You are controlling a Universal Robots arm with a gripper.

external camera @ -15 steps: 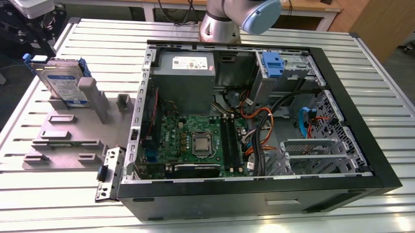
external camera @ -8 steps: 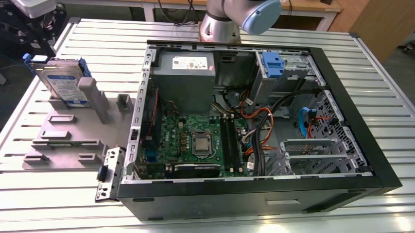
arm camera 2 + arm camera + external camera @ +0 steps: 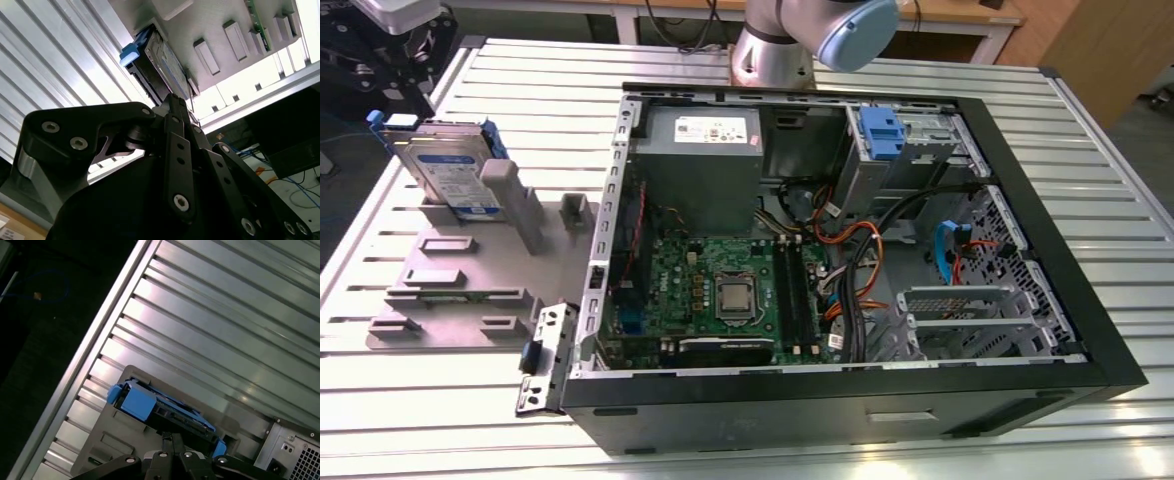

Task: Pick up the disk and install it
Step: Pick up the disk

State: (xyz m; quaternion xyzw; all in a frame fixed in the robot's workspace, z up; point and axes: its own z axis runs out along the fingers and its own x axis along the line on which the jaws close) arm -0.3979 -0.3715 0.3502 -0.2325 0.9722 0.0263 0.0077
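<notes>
The disk [image 3: 447, 168], a flat silver-grey metal slab with a white-and-blue label and blue plastic rails, is seen stood on edge in a slot of a matte grey plastic fixture [image 3: 454, 290]. The fixture is set on a ribbed aluminium table [image 3: 1067, 130] at the exterior view's left. The disk's long axis is carried close to upright with a slight lean, and its labelled face is turned toward the exterior camera. In the first wrist view the black, bolted gripper [image 3: 170, 436] is poised directly over the disk's blue-capped upper edge, its fingertips drawn together with nothing between them. Contact with the disk cannot be told. An open black computer case [image 3: 854, 400], its green motherboard [image 3: 667, 280] exposed, is placed just beside the fixture.
</notes>
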